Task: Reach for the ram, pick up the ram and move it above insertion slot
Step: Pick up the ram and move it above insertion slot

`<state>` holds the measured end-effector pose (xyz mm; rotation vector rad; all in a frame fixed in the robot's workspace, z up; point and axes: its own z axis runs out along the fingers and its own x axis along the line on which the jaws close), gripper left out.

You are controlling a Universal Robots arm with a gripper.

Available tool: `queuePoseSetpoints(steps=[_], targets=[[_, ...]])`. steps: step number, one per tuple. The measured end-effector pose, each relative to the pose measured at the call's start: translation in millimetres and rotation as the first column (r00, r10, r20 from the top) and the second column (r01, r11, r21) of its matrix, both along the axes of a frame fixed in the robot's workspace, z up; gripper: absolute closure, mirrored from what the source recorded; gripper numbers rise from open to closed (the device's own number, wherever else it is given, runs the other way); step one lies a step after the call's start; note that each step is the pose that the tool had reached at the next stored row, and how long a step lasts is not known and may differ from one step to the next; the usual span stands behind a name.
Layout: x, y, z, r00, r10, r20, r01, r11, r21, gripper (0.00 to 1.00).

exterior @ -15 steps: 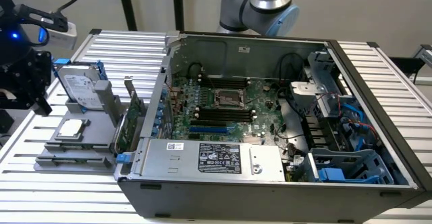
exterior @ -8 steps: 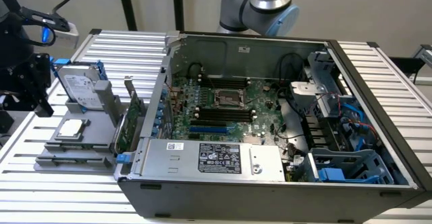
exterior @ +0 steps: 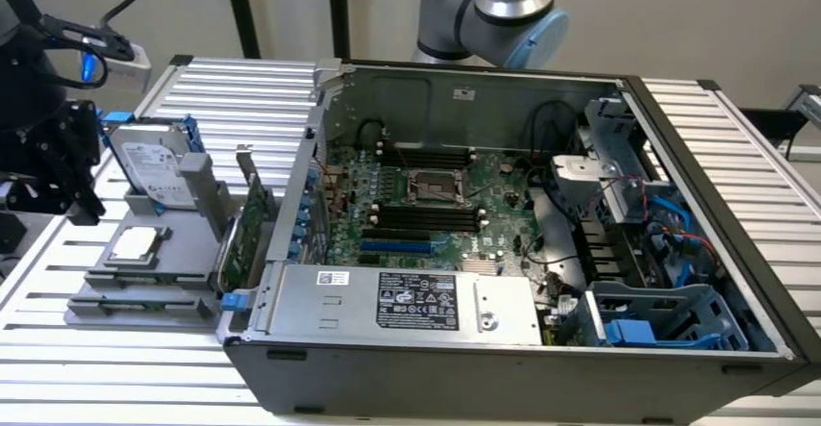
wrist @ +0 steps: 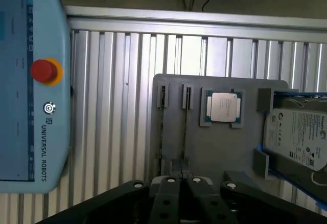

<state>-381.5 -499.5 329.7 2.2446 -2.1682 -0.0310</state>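
The ram (wrist: pixel 185 132) shows edge-on as a thin dark strip standing in a groove of the grey holder tray (wrist: pixel 219 147); a second similar strip (wrist: pixel 161 132) stands beside it. My gripper (wrist: pixel 182 184) hangs just off the near ends of these strips, touching neither, its fingertips a narrow gap apart with nothing between them. In the exterior view the black gripper (exterior: pixel 80 205) hovers at the exterior view's left of the tray (exterior: pixel 90 303). The black insertion slots (exterior: pixel 424 216) lie on the motherboard inside the open computer case (exterior: pixel 513 373).
On the tray sit a silver processor (wrist: pixel 223 106), a hard drive with blue rails (wrist: pixel 299 137) and an upright green expansion card (exterior: pixel 250 224). A teach pendant with a red stop button (wrist: pixel 43 70) lies beside the tray. The case wall (exterior: pixel 302 171) rises between tray and motherboard.
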Motion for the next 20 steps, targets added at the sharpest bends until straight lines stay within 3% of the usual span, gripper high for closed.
queuePoseSetpoints(steps=[5, 20], targets=[[0.0, 0.0, -2.6, 1.0, -0.001, 0.0001, 0.001, 1.0, -0.0025, 0.64], [-0.1, -0.2, -29.7, 0.9971, -0.077, 0.0001, 0.077, 0.9971, -0.0032, 0.64]])
